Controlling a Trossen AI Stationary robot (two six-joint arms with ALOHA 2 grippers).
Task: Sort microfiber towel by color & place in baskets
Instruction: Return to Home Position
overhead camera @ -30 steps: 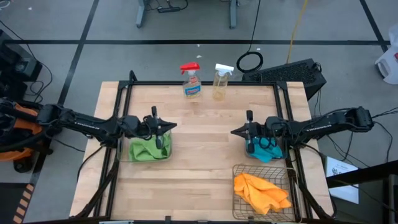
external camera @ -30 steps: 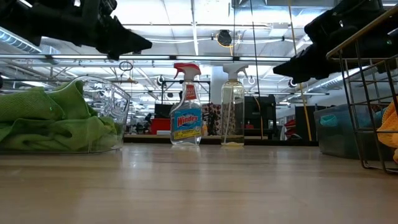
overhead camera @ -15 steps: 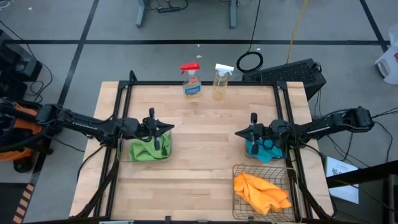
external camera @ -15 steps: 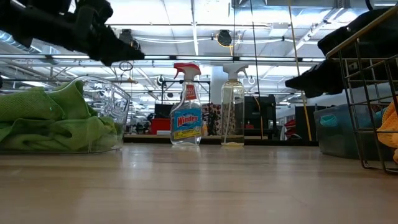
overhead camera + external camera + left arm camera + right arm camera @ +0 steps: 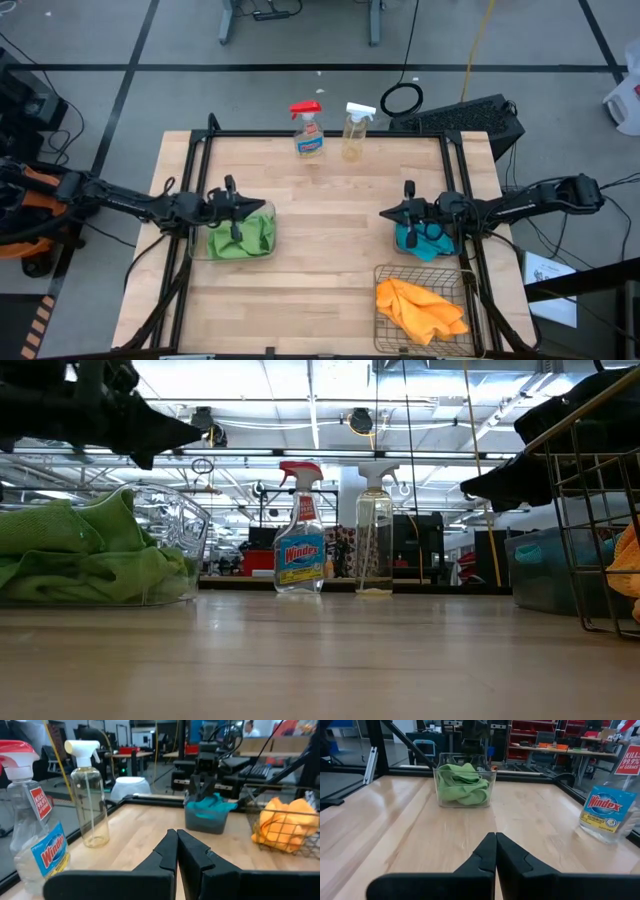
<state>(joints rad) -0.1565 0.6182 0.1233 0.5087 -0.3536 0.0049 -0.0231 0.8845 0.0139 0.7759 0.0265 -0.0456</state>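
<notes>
Legible text on 1 item only: red-capped spray bottle [image 5: 299,530]. Blue front label [image 5: 603,809] reads "Windex"; fine print under it is too small to read. Red neck tag [image 5: 39,801] reads "KILLS 99.9% OF GERMS", partly cut off in the right wrist view.

— What moved in the last second?
— The left gripper [image 5: 266,207] drew back toward the left edge of the worktop [image 5: 330,250], sitting farther over the green towels [image 5: 245,240] in the clear tub [image 5: 197,250].
— And the right gripper [image 5: 384,213]?
— It pulled back too, less far, toward the dark grey bin [image 5: 399,240].
</notes>
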